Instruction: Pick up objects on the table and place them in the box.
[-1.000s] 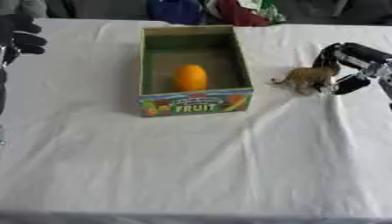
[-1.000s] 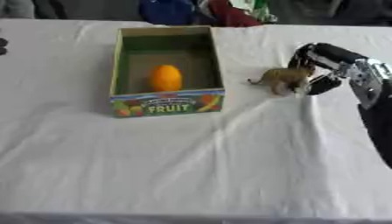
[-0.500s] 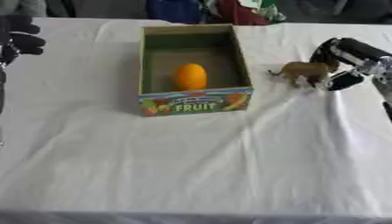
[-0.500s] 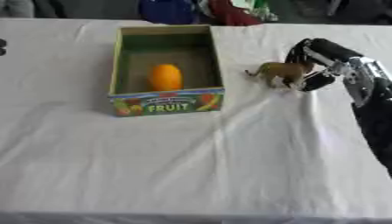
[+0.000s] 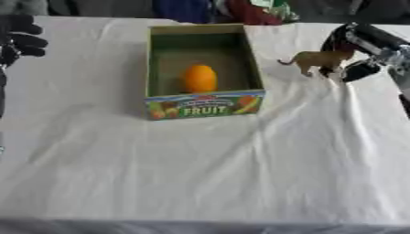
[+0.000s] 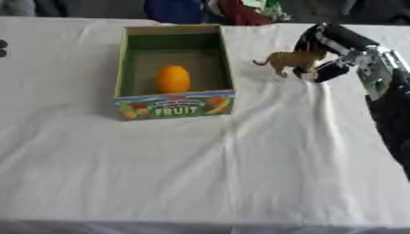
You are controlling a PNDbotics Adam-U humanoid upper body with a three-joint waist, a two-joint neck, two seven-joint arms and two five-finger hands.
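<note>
The right hand [image 6: 324, 57] pinches the brown toy animal [image 6: 288, 60] just right of the fruit box [image 6: 172, 106], tail pointing boxward.

matt cardboard box [image 5: 203, 104], wrinkled white cloth [image 5: 240, 173], smooth orange fruit [image 5: 199, 78].

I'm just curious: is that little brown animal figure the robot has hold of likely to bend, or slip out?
The brown animal figure keeps its legs and tail stiffly out, so it is probably rigid. The right hand holds only one end, so it might twist. It looks small, likely light.
</note>
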